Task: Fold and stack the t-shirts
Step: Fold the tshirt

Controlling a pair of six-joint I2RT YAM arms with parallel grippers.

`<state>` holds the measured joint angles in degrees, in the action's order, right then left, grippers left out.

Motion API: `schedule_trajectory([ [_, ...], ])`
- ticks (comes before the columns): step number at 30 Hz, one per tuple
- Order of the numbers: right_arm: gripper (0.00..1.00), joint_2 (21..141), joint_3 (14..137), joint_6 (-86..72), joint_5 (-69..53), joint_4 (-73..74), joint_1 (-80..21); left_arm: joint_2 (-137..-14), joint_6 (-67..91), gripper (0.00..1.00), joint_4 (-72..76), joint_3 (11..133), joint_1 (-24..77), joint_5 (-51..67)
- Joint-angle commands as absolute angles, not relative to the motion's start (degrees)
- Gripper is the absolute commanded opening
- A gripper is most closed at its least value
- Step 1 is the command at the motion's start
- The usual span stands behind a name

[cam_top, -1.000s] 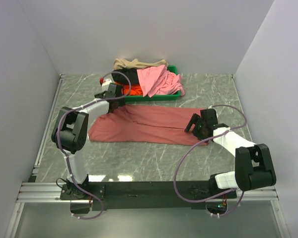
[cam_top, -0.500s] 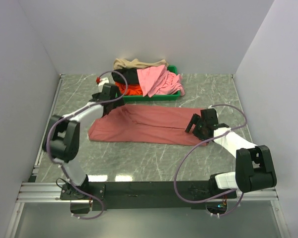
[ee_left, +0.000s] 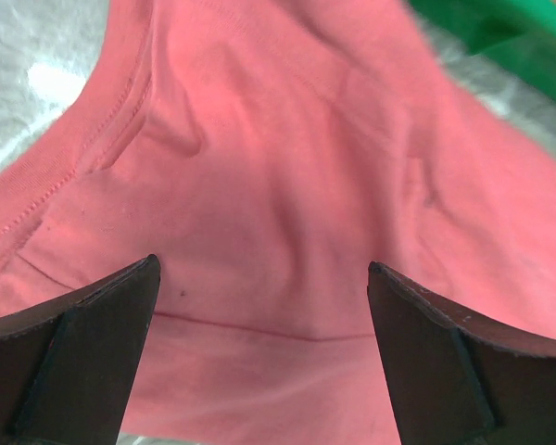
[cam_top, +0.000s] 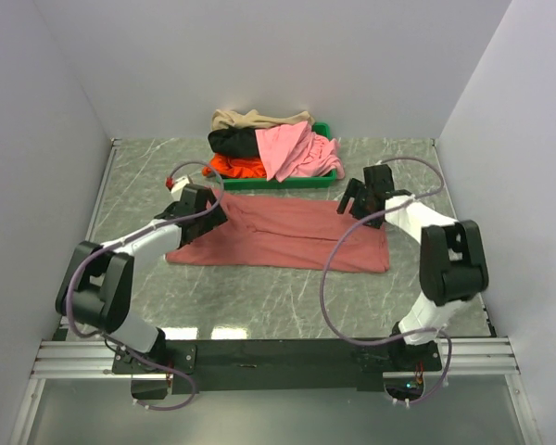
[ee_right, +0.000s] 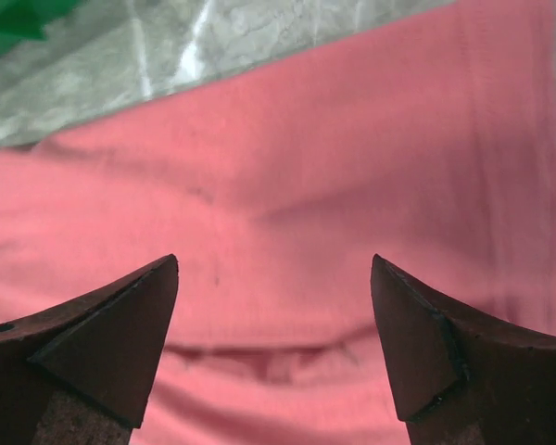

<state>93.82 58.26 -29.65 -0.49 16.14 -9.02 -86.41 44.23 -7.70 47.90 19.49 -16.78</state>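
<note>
The dusty brick-red t-shirt point(cam_top: 287, 232) lies spread flat across the middle of the table. My left gripper point(cam_top: 209, 209) is open over its far left end. In the left wrist view point(ee_left: 261, 269) the jaws stand wide apart with only red cloth point(ee_left: 278, 185) between them. My right gripper point(cam_top: 352, 198) is open over the shirt's far right corner, and the right wrist view point(ee_right: 274, 264) shows red cloth point(ee_right: 306, 185) and a small fold between the jaws. The pink point(cam_top: 292, 148), black point(cam_top: 232, 141), orange-red point(cam_top: 241, 169) and tan point(cam_top: 250, 119) shirts lie heaped in the tray.
The shallow green tray point(cam_top: 287, 183) stands at the back centre, just beyond the red shirt; its edge shows in the left wrist view point(ee_left: 500, 28) and the right wrist view point(ee_right: 9, 19). White walls close in the table on three sides. Grey marble tabletop point(cam_top: 287, 306) lies in front.
My left gripper has drawn back from the tray's edge to the shirt's far left end. My right gripper has moved from the shirt's near right corner to its far right corner.
</note>
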Motion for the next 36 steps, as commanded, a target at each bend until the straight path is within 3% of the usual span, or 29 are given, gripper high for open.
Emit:
schedule_trajectory([
  [1, 0.9, 99.3, 62.0, -28.6, -1.4, 18.7, -9.1, -90.2, 46.6, 0.99, -6.7, 50.2, 19.2, -17.0],
  [5, 0.9, 99.7, 57.2, -30.3, -2.3, 19.9, -9.8, -94.4, 46.2, 0.99, -8.9, 52.7, 18.1, -18.4],
  [12, 0.89, 87.4, 44.4, -34.5, -3.4, 20.8, -16.3, -102.1, 47.8, 0.99, -14.6, 57.0, 13.9, -19.3],
  [20, 0.89, 76.1, 30.5, -46.8, -5.4, 19.3, -34.7, -107.6, 44.6, 0.99, -19.7, 66.8, 4.5, -19.7],
  [27, 0.89, 81.2, 37.1, -51.8, -6.9, 19.5, -51.3, -115.5, 40.9, 0.99, -22.2, 77.7, 0.7, -20.0],
  [36, 0.89, 84.1, 44.4, -51.5, -6.1, 20.4, -55.9, -126.4, 38.8, 0.99, -26.2, 91.2, -3.0, -18.0],
])
